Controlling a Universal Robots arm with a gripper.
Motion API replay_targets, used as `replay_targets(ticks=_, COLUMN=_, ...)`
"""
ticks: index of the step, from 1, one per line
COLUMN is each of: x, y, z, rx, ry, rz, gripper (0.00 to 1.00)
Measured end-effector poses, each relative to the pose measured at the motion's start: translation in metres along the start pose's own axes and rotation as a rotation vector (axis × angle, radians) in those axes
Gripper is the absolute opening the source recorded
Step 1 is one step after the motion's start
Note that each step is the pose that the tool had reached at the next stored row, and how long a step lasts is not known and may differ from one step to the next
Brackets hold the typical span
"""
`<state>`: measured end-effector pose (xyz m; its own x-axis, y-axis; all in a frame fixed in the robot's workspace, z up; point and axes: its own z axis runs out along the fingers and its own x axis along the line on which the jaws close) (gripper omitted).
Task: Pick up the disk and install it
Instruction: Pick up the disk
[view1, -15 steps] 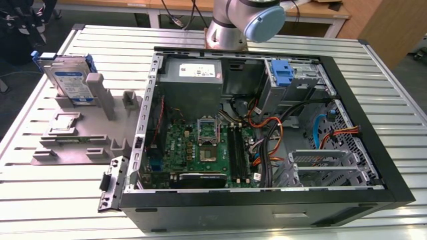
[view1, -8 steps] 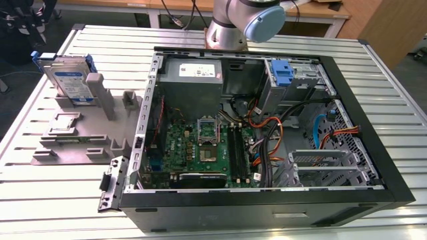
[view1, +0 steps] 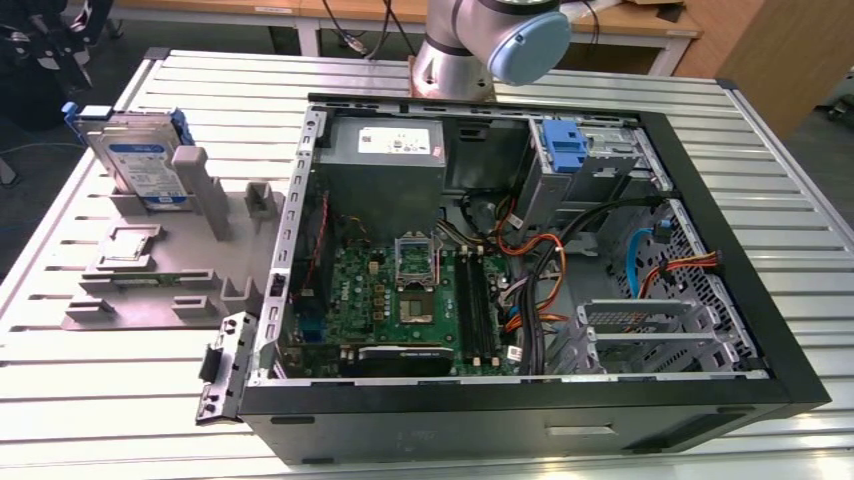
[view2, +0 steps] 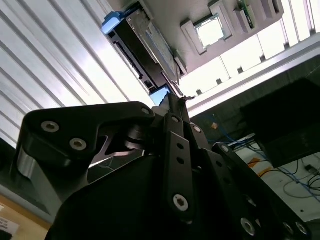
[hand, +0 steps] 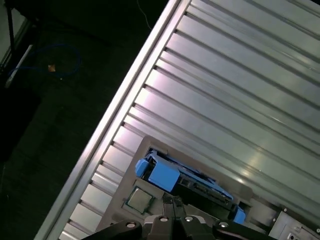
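Note:
The disk (view1: 140, 165), a grey drive with a white-and-blue label and blue rails, stands on edge in a grey holder (view1: 200, 250) at the exterior view's left, outside the computer case. In both wrist views my gripper (view2: 175, 99) (hand: 172, 201) hangs above the disk (view2: 142, 47) (hand: 195, 185) and apart from it. The fingertips meet with nothing between them.
An open black computer case (view1: 787, 330) takes up the middle and the exterior view's right of the ribbed metal table (view1: 107, 400). A blue bracket (view1: 571, 150) sits in its far drive bay, and a metal cage (view1: 654, 335) is near its front. The holder also carries a chip (hand: 140, 199) and a green strip (view1: 158, 278).

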<state>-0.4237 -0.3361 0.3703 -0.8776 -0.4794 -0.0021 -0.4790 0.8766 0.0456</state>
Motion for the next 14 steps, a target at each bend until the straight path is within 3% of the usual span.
replay_targets(ticks=6, x=0.0000, y=0.0000, z=0.0000, rx=-0.0002, ry=0.0035, rz=-0.078, gripper=0.10)
replay_targets(ticks=14, x=0.0000, y=0.0000, z=0.0000, rx=-0.0002, ry=0.0038, rz=-0.085, gripper=0.10)
